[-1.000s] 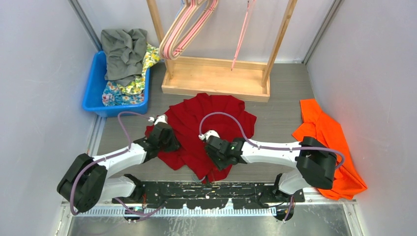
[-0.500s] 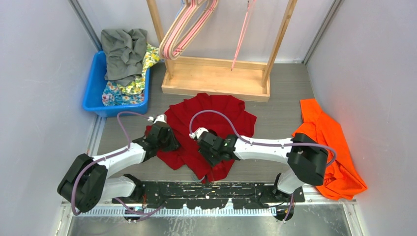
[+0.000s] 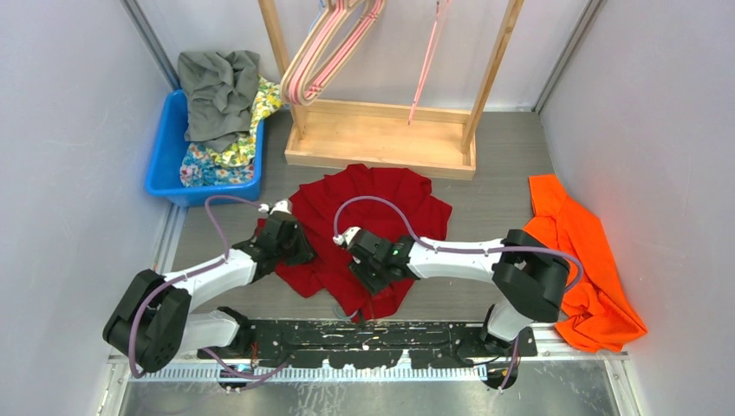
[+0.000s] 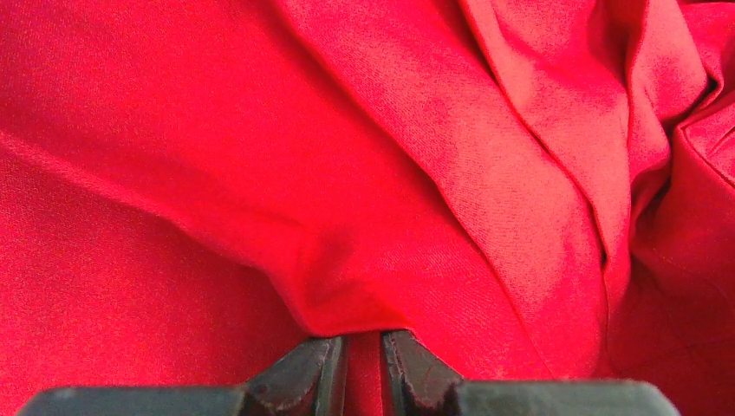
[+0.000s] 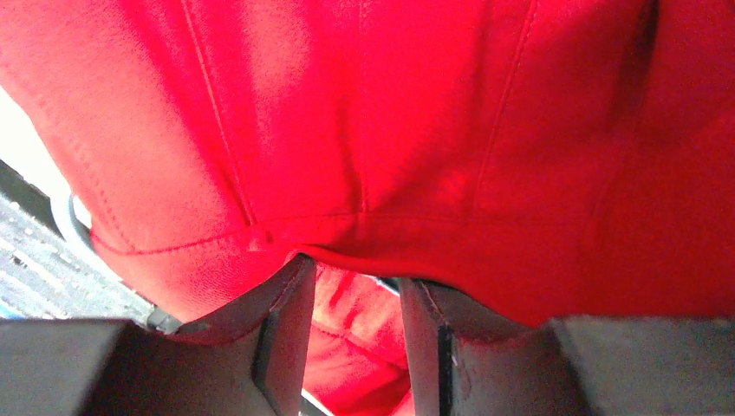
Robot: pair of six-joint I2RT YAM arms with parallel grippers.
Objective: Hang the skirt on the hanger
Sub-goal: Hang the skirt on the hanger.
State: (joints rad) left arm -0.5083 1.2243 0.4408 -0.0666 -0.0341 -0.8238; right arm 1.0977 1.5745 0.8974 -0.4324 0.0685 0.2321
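Observation:
The red skirt (image 3: 373, 195) lies crumpled on the grey table in front of the wooden rack. My left gripper (image 3: 293, 246) is on its left edge, shut on a fold of red cloth (image 4: 390, 156); the left wrist view shows the gripper (image 4: 364, 347) with cloth pinched in a narrow gap. My right gripper (image 3: 364, 264) is at the skirt's near middle, part open under a stitched hem (image 5: 390, 130) that drapes over its fingertips (image 5: 290, 286). Pink hangers (image 3: 325, 52) hang on the rack at the back, apart from the skirt.
The wooden rack's base (image 3: 381, 139) stands just behind the skirt. A blue bin (image 3: 165, 160) of clothes is at the back left. An orange garment (image 3: 581, 251) lies at the right, beside the right arm's base. Grey walls close both sides.
My right gripper has moved left toward the left gripper, dragging the skirt's near part with it. The left gripper has barely moved.

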